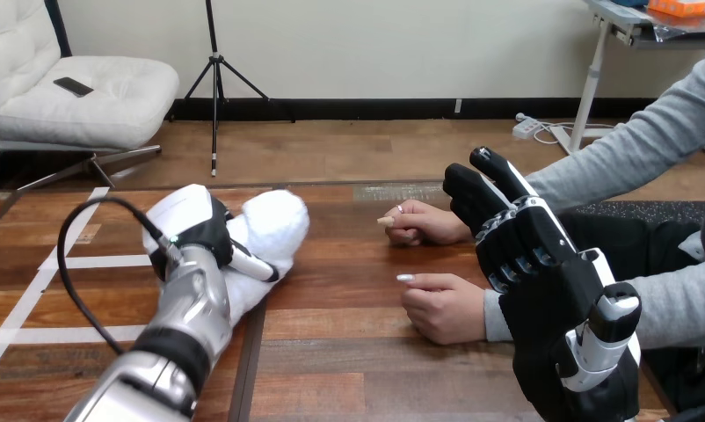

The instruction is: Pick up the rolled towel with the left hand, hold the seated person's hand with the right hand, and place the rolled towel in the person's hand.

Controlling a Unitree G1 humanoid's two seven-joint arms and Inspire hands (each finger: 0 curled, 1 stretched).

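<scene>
I am gripping the towel [279, 220] with my left hand [204, 236], fingers curled round it on the surface [349, 352]. My right hand [525, 251] is hovering open and empty, right of the towel, beside the person's nearer hand [441, 308]. Secure the wrap fully before lifting.

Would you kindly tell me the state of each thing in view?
Left hand: shut round the rolled towel.
Rolled towel: rolled up, in that grasp.
Person's farther hand: loosely curled, resting on the table.
Person's nearer hand: palm down on table, empty.
Right hand: open, raised beside both, holding nothing.
</scene>
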